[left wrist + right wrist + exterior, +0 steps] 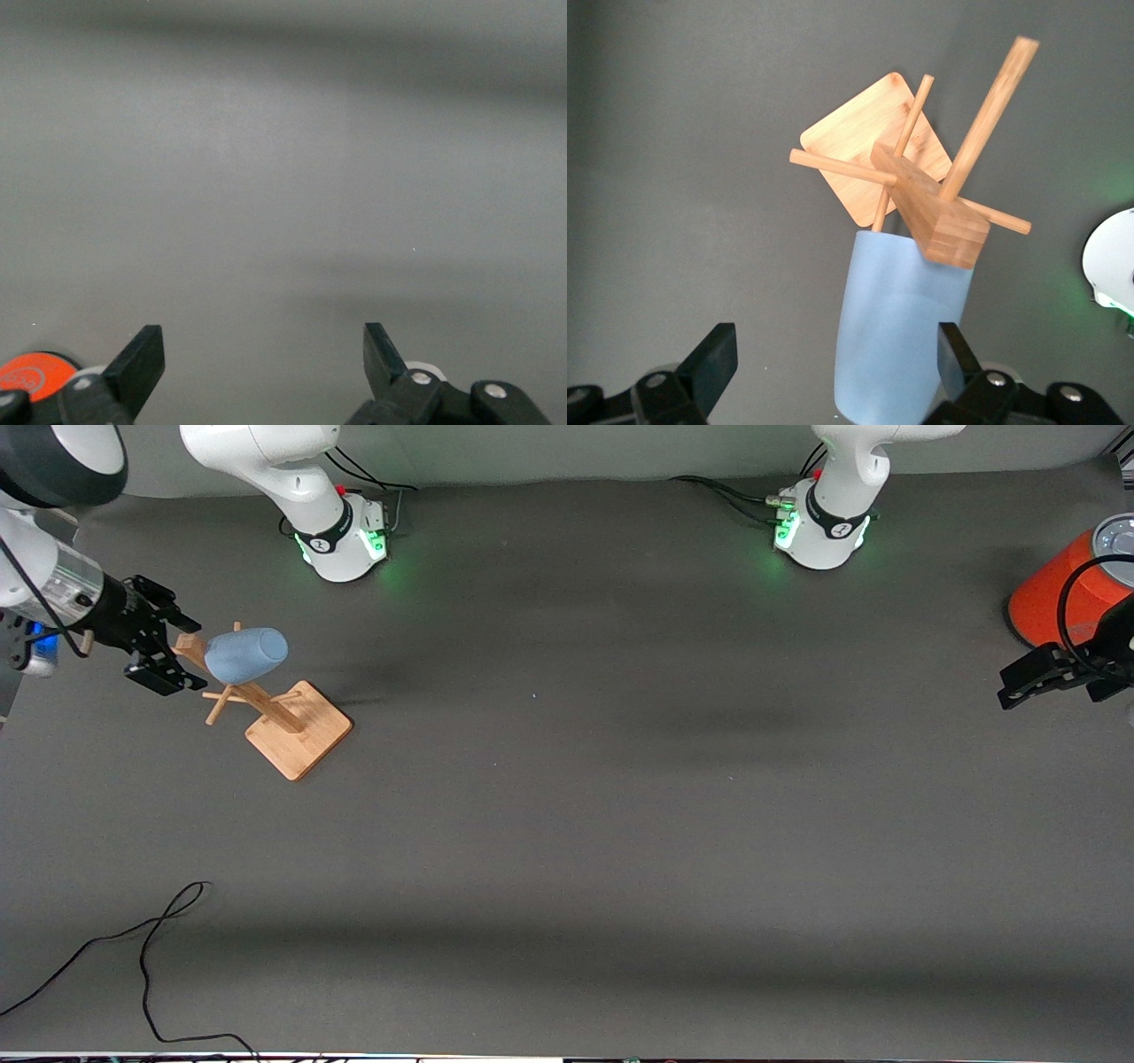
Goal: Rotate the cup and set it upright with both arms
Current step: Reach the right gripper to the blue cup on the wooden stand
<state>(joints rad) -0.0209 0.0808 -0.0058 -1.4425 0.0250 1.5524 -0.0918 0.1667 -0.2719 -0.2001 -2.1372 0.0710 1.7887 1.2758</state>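
The light-blue cup (246, 655) hangs on a peg near the top of a wooden rack (299, 731), lying roughly sideways, toward the right arm's end of the table. My right gripper (199, 655) is open, level with the cup and right beside the rack's top. In the right wrist view the cup (899, 336) sits between the open fingers of the right gripper (833, 345), close to one finger (950, 350), with the rack (859, 150) past it. My left gripper (1019, 682) is open and empty at the left arm's end of the table; its wrist view shows the open left gripper (264, 341) over bare table.
A large orange-red cylinder (1054, 598) with a grey top stands beside the left gripper and shows at the edge of the left wrist view (31, 372). A thin black cable (146, 948) lies on the table near the front camera. The arm bases (341, 531) (824, 527) stand along the farthest edge.
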